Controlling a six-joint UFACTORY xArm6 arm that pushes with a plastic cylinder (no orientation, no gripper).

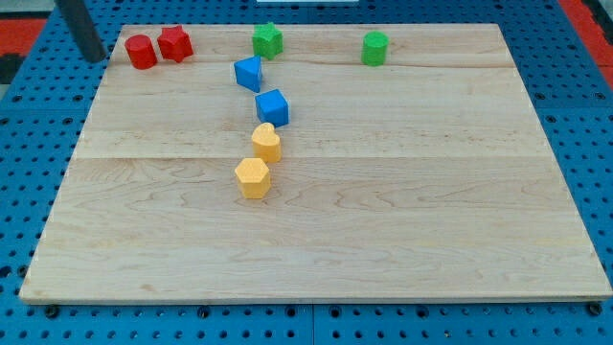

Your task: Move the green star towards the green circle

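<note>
The green star (267,39) sits near the view's top edge of the wooden board (402,220), left of centre. The green circle (374,48) sits to its right, also near the top edge, with a gap of bare board between them. My rod comes down at the view's top left; my tip (94,59) is just off the board's top left corner, left of the red blocks and far left of the green star.
A red circle (141,52) and a red star (174,43) sit together at the top left. Two blue blocks (248,73) (272,106) and two yellow blocks (266,143) (252,178) form a column below the green star.
</note>
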